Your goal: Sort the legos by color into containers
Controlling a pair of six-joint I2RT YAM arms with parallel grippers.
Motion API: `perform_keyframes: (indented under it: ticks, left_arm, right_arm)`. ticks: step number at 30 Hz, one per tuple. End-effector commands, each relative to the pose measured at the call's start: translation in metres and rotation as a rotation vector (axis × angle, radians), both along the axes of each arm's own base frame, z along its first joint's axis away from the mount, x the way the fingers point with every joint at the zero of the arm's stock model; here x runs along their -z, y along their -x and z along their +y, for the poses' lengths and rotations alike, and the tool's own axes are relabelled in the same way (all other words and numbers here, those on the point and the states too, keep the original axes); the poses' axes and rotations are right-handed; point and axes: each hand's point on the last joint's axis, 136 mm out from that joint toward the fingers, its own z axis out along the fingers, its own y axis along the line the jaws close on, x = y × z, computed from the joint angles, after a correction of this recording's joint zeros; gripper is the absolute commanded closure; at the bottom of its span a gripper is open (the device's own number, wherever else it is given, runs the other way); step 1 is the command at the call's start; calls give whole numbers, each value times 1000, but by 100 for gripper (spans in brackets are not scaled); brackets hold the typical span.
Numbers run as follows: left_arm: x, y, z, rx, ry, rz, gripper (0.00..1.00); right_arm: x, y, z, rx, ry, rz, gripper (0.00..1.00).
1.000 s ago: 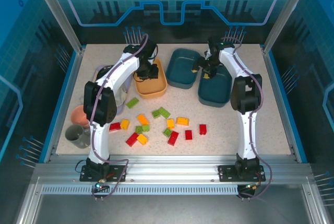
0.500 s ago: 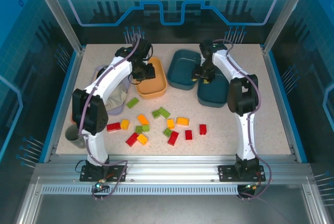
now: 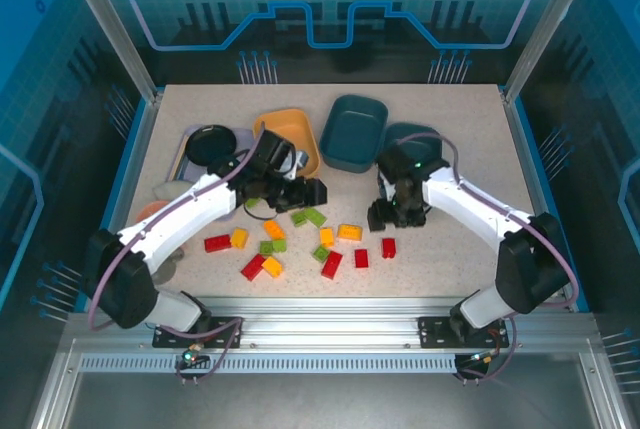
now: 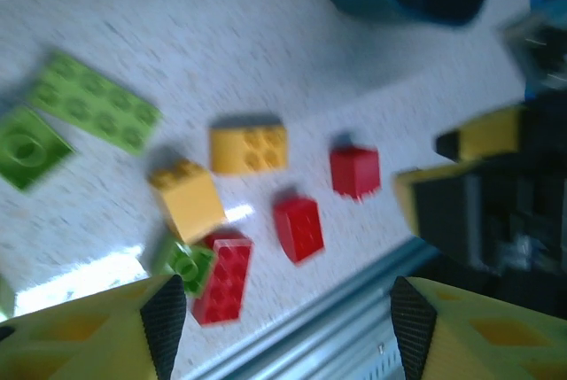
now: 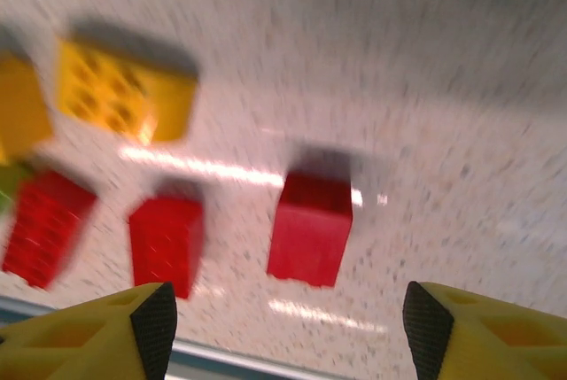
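Red, green and yellow-orange legos lie scattered across the front middle of the table, among them a red brick (image 3: 388, 247) and a yellow one (image 3: 349, 232). The yellow-orange bin (image 3: 290, 139) and two teal bins (image 3: 352, 131) (image 3: 417, 138) stand at the back. My left gripper (image 3: 305, 192) hangs open just behind the pile; its wrist view shows a red brick (image 4: 298, 228) and a yellow brick (image 4: 248, 148) below the open left gripper (image 4: 288, 327). My right gripper (image 3: 385, 217) is open too, and the right gripper (image 5: 291, 331) hovers over a red brick (image 5: 310, 228).
A lavender tray (image 3: 187, 140) holding a black bowl (image 3: 212, 141) sits at the back left, with a pink dish (image 3: 150, 213) beside the left arm. The metal rail (image 3: 330, 309) runs along the table's front edge. The right arm's dark body (image 4: 478, 212) is close to my left gripper.
Both arms have swung from over the bins at the back down toward the pile of legos. Both grippers now hang open and empty over the bricks.
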Motion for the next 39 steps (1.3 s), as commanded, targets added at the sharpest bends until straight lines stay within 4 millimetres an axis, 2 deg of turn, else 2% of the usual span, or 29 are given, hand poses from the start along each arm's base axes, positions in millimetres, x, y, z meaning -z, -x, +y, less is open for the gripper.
perform_keyframes:
  ticks: [1, 6, 9, 14, 17, 19, 23, 25, 27, 32, 34, 36, 39]
  left_arm:
    - [-4, 17, -4, 57, 41, -5, 34]
    - [2, 19, -3, 94, 5, 0, 34]
    - [7, 17, -3, 67, 18, 6, 34]
    - [7, 16, -2, 56, 10, -2, 34]
    - [3, 15, -2, 49, 16, -7, 34]
    - [-4, 11, -3, 32, 25, -19, 34]
    - [-23, -6, -6, -24, 33, -45, 33]
    - [-26, -15, -7, -53, 26, -39, 33]
    - [-25, -23, -6, -83, 13, -26, 34]
    - [-12, -32, 10, -169, -60, 29, 35]
    - [-4, -31, 22, -214, -104, 58, 36]
    - [8, -26, 38, -269, -160, 109, 37]
    - [25, -15, 63, -356, -242, 176, 37]
  right_arm:
    - [15, 16, -4, 10, 8, 54, 28]
    - [47, 18, 2, 10, 4, 121, 32]
    - [54, 9, 5, 10, 13, 111, 37]
    - [66, 2, 0, 29, 53, 122, 53]
    - [59, 0, -5, 35, 81, 100, 69]
    - [35, -9, -10, 36, 97, 18, 73]
    - [-23, -43, -25, 111, 80, -138, 75]
    - [-38, -68, -38, 172, 63, -174, 75]
    - [-43, -96, -50, 220, 53, -205, 75]
    - [-22, -161, -78, 332, 66, -170, 74]
    - [-8, -178, -85, 359, 75, -136, 71]
    - [-2, -193, -88, 369, 79, -128, 68]
    - [13, -202, -90, 368, 90, -97, 63]
